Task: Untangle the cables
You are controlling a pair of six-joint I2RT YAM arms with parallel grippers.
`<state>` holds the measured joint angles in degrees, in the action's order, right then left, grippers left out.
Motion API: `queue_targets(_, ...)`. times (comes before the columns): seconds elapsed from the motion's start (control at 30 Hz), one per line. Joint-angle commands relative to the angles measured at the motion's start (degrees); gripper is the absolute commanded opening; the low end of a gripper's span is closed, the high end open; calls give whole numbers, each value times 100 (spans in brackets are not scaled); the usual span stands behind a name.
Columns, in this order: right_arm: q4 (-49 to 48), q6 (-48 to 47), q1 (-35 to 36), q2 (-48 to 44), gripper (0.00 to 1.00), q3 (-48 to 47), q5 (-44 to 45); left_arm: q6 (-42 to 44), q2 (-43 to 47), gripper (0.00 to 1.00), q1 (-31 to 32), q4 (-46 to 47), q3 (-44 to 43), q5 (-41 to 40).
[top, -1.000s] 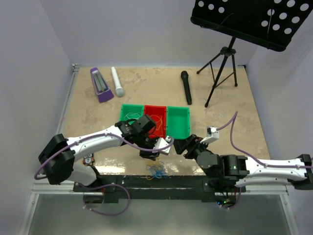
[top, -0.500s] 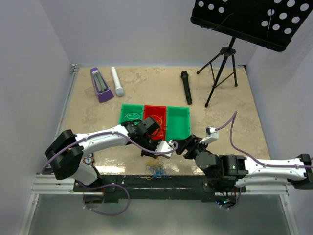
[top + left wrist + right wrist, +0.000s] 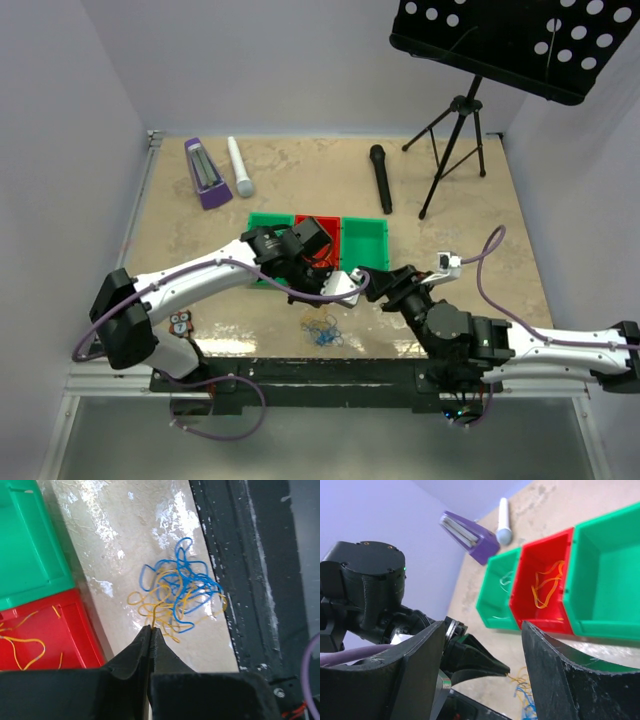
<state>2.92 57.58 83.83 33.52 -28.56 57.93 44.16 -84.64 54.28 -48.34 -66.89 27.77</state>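
Note:
The cables (image 3: pixel 322 331) lie as a small tangle of blue and orange-yellow loops near the table's front edge, also in the left wrist view as cables (image 3: pixel 180 592). My left gripper (image 3: pixel 151 628) is shut on one orange-yellow strand that runs from the tangle up to its tips. From above, the left gripper (image 3: pixel 352 289) hangs just beyond the tangle. Right beside it my right gripper (image 3: pixel 385 287) stands open and holds nothing. In the right wrist view the left gripper (image 3: pixel 507 670) shows between the open right gripper (image 3: pixel 482 630) fingers, the strand trailing down to the cables (image 3: pixel 526 697).
Three bins stand in a row behind the grippers: a green bin (image 3: pixel 268 229) with white cables, a red bin (image 3: pixel 320 238) with orange-yellow cables, and a green bin (image 3: pixel 365 246). Farther back are a purple wedge (image 3: pixel 207 173), a white microphone (image 3: pixel 240 167), a black microphone (image 3: pixel 380 179) and a tripod (image 3: pixel 455 140).
My left gripper has shut on an orange-yellow strand and drawn back toward the bins; the tangle slid a little away from the front edge. The right gripper moved farther from the front edge too.

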Motion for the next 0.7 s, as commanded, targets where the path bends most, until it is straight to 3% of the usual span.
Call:
queue_targets(0.0, -791, -1178, 107, 435, 66, 254, -958, -672, 535, 0, 3, -123, -834, 404)
queue_targets(0.23, -565, -952, 107, 1113, 65, 148, -933, -936, 1256, 0, -40, 79, -1053, 413)
queue_targets(0.4, -362, -283, 116, 385, 68, 456, -933, -865, 1468, 0, -40, -44, -1063, 668)
queue_targets(0.5, -493, -589, 116, -37, 68, 535, -853, -936, 1565, 0, -40, 78, -914, 633)
queue_targets(0.67, -590, -1309, 107, 356, 70, 263, -1055, -945, 1565, 0, -40, 105, -931, 625)
